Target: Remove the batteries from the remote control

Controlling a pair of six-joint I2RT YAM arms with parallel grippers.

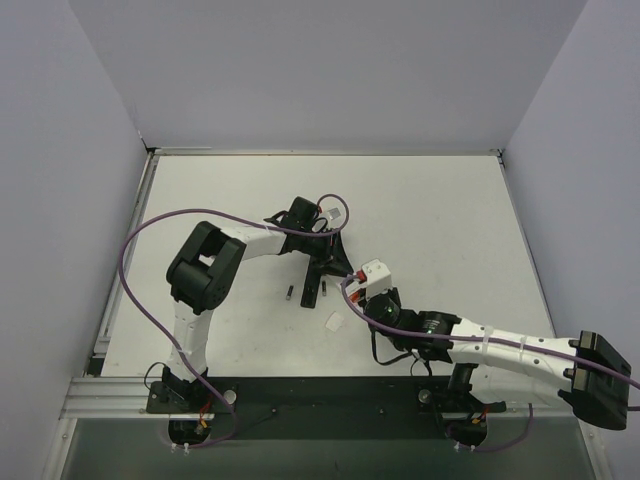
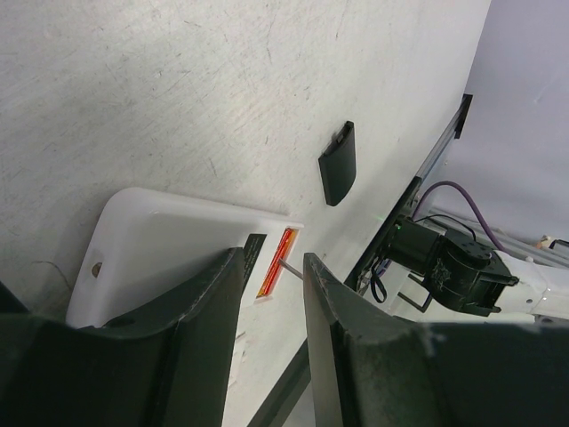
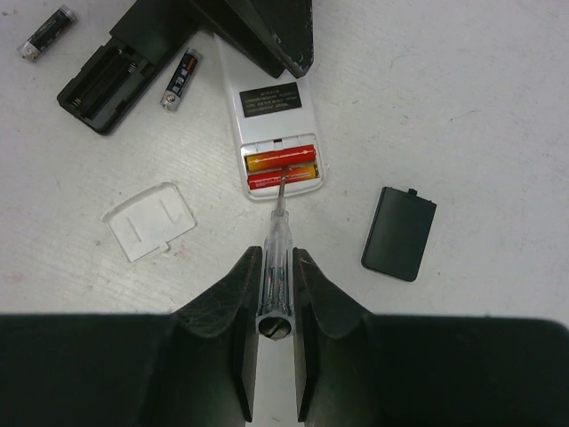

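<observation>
Two dark batteries [image 3: 46, 34] lie loose on the counter [image 3: 462, 107], one on each side of the black remote [image 3: 116, 76]; the nearer one [image 3: 180, 78] lies between it and the white remote [image 3: 267, 111]. The black remote lies back up, its battery bay open and empty. The white remote also lies back up, its open bay holding two red-and-yellow batteries [image 3: 282, 169] side by side.

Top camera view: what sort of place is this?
Probably a robot lab test cell: a bare white table boxed in by plain panels, a left arm and right arm bolted to a metal rail, with loose batteries lying about.
</observation>
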